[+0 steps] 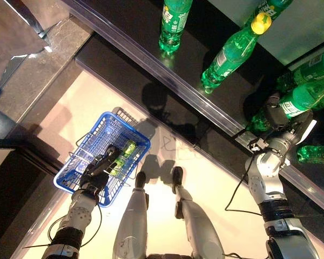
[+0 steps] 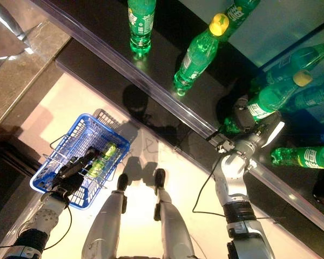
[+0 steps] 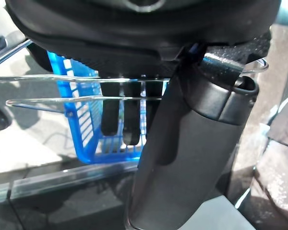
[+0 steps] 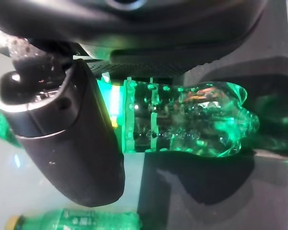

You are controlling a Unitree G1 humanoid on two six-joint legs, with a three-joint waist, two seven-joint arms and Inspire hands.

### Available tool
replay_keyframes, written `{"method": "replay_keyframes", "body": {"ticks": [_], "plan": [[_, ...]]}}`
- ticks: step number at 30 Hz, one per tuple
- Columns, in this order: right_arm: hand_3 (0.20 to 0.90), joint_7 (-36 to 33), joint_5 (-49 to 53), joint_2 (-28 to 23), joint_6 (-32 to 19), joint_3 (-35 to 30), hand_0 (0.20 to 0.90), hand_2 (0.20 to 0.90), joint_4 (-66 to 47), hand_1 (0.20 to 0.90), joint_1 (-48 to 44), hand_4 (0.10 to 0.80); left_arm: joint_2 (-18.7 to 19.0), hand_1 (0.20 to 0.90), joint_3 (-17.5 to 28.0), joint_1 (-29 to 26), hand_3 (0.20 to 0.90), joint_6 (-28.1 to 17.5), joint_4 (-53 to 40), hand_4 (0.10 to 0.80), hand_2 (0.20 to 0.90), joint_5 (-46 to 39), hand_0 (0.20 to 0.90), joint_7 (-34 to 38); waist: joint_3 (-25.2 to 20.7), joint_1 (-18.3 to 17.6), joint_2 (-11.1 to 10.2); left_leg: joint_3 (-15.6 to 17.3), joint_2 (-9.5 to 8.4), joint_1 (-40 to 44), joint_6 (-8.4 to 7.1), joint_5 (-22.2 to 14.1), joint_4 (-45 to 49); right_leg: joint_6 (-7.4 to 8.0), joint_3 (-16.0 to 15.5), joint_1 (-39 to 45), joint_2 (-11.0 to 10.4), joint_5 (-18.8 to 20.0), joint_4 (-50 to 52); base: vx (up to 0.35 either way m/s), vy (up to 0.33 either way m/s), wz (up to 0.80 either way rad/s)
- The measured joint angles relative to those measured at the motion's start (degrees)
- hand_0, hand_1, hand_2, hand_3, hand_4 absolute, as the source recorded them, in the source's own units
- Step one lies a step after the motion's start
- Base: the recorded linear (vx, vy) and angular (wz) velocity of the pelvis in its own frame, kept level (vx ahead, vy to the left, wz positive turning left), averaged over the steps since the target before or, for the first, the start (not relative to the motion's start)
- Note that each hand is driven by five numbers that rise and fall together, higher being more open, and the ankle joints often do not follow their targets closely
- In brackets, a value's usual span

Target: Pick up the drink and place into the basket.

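- Blue plastic lattice is nearest to me: the basket point(image 1: 130, 136) hangs low on my left, its thin wire handles point(image 3: 62, 79) caught under my left hand point(image 1: 100, 168), whose dark fingers point(image 3: 129, 120) curl round those handles
- Inside the basket I see one green bottle point(image 1: 124, 154) lying flat on the mesh floor, just beside the left hand
- Pale, smooth floor point(image 1: 205, 178) shows under the basket
- Further out on my right, a long glossy black shelf point(image 1: 189, 59) with a clear front rail runs across the view at a slant
- My right hand point(image 1: 278, 118) is at that shelf, fingers and thumb point(image 4: 62, 139) wrapped round the drink point(image 1: 302, 97), a ribbed, translucent green plastic bottle with a knobbly base; it stands upright on the shelf, still up there and well apart from the basket
- Beside it a second green bottle point(image 1: 316, 154) stands upright, near the right edge
- Farther along the shelf stands a yellow-capped bottle point(image 1: 232, 51), leaning in my view, and beyond it another upright bottle point(image 1: 174, 24)
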Motion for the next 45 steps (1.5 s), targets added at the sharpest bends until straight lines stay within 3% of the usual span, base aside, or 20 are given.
{"method": "replay_keyframes", "body": {"ticks": [12, 26, 33, 39, 45], "plan": [[0.2, 0.3, -13.3, -0.7, 0.1, 0.3, 0.3, 0.3, -4.0, 0.3, 5.5, 0.1, 0.0, 0.3, 0.1, 0.7, 0.2, -0.2, 0.0, 0.1, 0.3, -0.5, 0.3, 0.1, 0.3, -1.7, 0.5, 0.3, -0.92, 0.1, 0.65, 1.4, -2.2, 0.02, 0.2, -0.9, -1.3, 0.0, 0.0, -0.052, 0.014, 0.02], [0.2, 8.3, -13.4, -4.4, 0.1, 0.9, 0.3, 0.3, -11.8, 0.3, 11.2, 0.1, -1.7, 0.3, 0.6, 2.7, 0.2, -0.2, -0.4, 0.1, 0.3, -2.3, 0.3, 0.5, 0.3, -3.2, 3.2, -1.3, -1.79, 10.6, -0.7, 6.2, -13.5, 0.84, -0.5, 6.4, -2.8, -0.8, -1.9, 0.026, -0.036, 0.1], [0.2, 15.1, -13.2, -4.5, 0.7, 2.4, 0.3, 0.3, -15.3, 0.3, 14.1, 0.1, -7.3, 0.3, 2.6, 3.4, 0.2, -0.2, -0.7, 0.1, 0.3, -0.2, 0.3, 1.6, 0.2, -3.0, 4.8, -2.2, -1.73, 18.7, -0.46, 9.0, -21.2, 0.32, -1.7, 13.2, -3.0, -0.6, -5.8, 0.084, -0.005, 0.1], [0.2, 21.1, -12.1, -4.5, 3.3, 5.2, 0.3, 0.3, -16.4, 0.3, 14.4, 0.1, -7.9, 0.3, 2.6, 4.3, 0.2, 0.0, -0.9, 0.1, 0.3, 0.3, 0.3, 2.8, 0.1, -3.1, 5.0, -2.9, -1.47, 23.6, -0.56, 9.3, -24.0, 0.36, -2.3, 17.6, -2.9, -1.2, -7.0, 0.101, 0.015, 0.08], [0.2, 32.8, -9.8, -6.7, 6.6, 8.9, 0.3, 0.3, -19.0, 0.3, 14.6, 0.1, -8.0, 0.3, 2.6, 6.9, 0.2, 0.8, -4.4, 0.1, 0.3, 1.9, 0.3, 3.0, 0.0, -2.8, 4.9, -4.0, -1.54, 26.9, -0.79, 9.5, -24.9, 1.05, -3.3, 21.1, -3.1, -2.1, -7.0, 0.066, 0.05, 0.12]]}}
